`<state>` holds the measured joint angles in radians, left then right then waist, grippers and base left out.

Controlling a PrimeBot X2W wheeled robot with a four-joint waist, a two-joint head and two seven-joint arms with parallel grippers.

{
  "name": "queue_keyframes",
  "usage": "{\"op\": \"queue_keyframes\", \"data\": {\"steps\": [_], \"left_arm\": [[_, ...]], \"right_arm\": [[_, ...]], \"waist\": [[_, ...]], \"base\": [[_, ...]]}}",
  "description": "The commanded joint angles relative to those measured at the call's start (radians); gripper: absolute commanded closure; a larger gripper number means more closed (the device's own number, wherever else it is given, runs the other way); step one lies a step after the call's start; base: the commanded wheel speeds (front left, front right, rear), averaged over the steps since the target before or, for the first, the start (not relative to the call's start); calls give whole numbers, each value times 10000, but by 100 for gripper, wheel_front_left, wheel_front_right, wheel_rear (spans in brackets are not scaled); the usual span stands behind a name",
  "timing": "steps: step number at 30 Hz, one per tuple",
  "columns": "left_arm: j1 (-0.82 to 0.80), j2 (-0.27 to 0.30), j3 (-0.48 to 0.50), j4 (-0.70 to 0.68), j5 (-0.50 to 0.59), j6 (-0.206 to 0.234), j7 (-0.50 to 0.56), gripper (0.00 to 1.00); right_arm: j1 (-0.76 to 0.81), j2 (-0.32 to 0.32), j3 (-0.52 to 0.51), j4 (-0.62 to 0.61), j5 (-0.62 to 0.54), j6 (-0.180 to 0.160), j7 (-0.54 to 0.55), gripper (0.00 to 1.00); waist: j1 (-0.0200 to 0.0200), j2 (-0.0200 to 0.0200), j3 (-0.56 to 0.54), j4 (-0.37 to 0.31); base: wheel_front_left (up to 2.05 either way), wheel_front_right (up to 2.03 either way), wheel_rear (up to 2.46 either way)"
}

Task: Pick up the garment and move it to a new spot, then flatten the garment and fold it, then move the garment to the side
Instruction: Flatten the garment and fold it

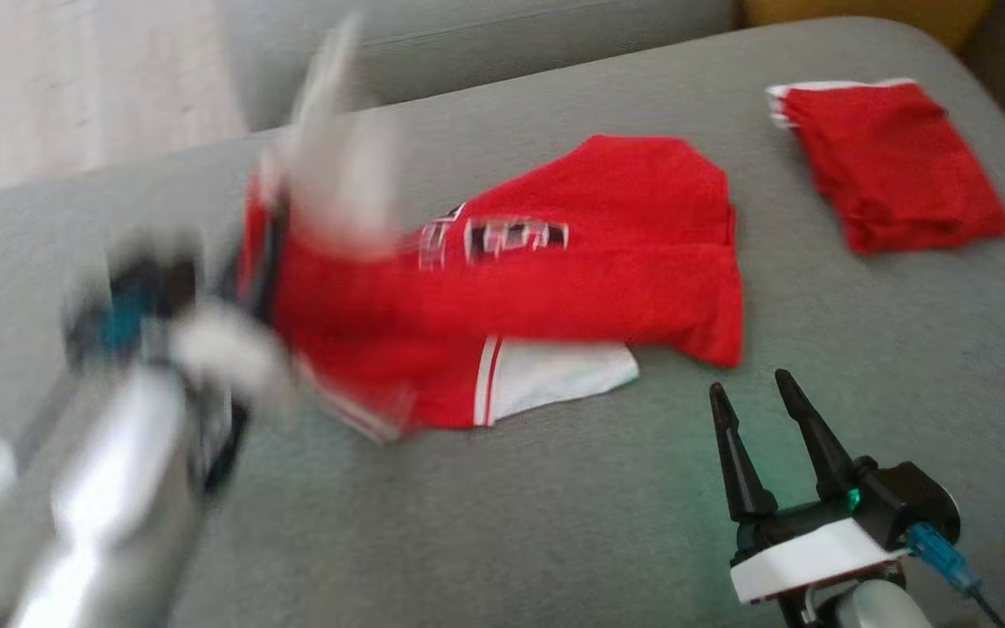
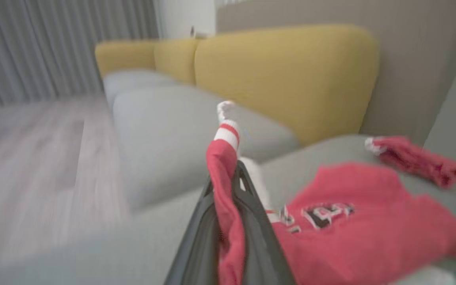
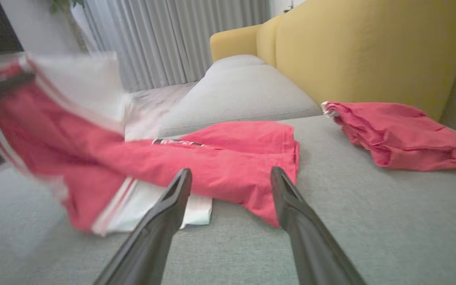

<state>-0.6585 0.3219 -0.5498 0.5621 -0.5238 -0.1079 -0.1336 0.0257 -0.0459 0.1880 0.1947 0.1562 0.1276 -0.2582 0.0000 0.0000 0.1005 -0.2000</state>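
Above the sofa [image 1: 555, 523], left gripper [image 2: 224, 178] clamps the garment [image 2: 350, 237].

Red garment [image 1: 598, 262] on the grey sofa cushion [image 1: 555, 523]
Crumpled, its white-striped sleeve end lifted at the left, lettering facing up, a white panel peeking out at the near edge.

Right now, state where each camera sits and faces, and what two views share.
Head view: on the head, looking down at the red-and-white lettered jersey on the grey fabric sofa seat; shows the open right claw and blurred left forearm.
Left wrist view: on that wrist, looking along the left claw, shut on the jersey, towards the yellow sofa backrest.
Right wrist view: low over the seat, facing the jersey past its own open fingers.
Both wrist views share the folded red cloth and backrest.
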Motion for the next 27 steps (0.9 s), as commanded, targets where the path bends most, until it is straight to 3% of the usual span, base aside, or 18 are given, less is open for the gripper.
{"op": "queue_keyframes", "data": {"steps": [1,4,5,6,12,17,23,27], "left_arm": [[542,299,587,-214,-477,132,-184,100],[1869,104,769,87,-999,304,-450,100],[2174,5,805,170,-1139,339,-509,54],[2411,-85,814,235,-1232,366,-554,0],[2646,-231,802,201,-1314,512,-624,0],[1485,383,1078,-590,-1125,595,-391,0],[-227,1461,1167,-1135,-1034,491,1435,0],[-745,1974,757,-990,-1066,163,2856,0]], "right_arm": [[-257,-43,164,-225,-136,31,-36,0],[-296,-43,97,-184,-282,31,-36,0],[-317,-43,97,-172,-328,31,-36,0],[-338,-43,98,-156,-377,31,-36,0],[-396,-43,2,-112,-583,31,-36,0],[-526,-43,46,-105,-700,31,-36,0],[-925,-43,162,-186,-760,31,-36,0],[-1125,-43,231,-228,-701,31,-36,0]], "waist": [[0,0,199,573],[0,0,337,868],[0,0,385,943],[0,0,430,1012],[0,0,674,1353],[0,0,960,1425],[0,0,1546,1114],[0,0,1930,842]], "base": [[0,0,0],[0,0,0],[0,0,0],[0,0,0],[0,0,0],[0,0,0],[0,0,0],[0,0,0]]}}
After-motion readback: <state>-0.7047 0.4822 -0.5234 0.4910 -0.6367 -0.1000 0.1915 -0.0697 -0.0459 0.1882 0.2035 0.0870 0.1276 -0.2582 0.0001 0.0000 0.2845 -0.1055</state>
